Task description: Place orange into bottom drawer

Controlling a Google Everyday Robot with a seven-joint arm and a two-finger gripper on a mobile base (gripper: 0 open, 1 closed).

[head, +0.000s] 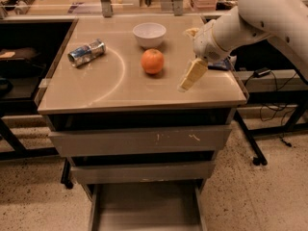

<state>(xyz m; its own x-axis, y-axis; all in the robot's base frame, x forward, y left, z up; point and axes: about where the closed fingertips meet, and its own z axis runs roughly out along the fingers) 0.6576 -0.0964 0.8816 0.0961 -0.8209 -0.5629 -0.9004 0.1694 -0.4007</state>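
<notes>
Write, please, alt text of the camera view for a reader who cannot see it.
The gripper hangs above the cabinet top, right of the orange, which sits before a white bowl; a can lies left; the bottom drawer stands open below.

The pale cream claw hangs over the right side of the tan surface, which bears a faint pale arc. The arm is white, the orange bright orange, the bowl white, the can silvery. The bottom drawer is grey, the grey upper drawer front white-scratched, the floor speckled beige
</notes>
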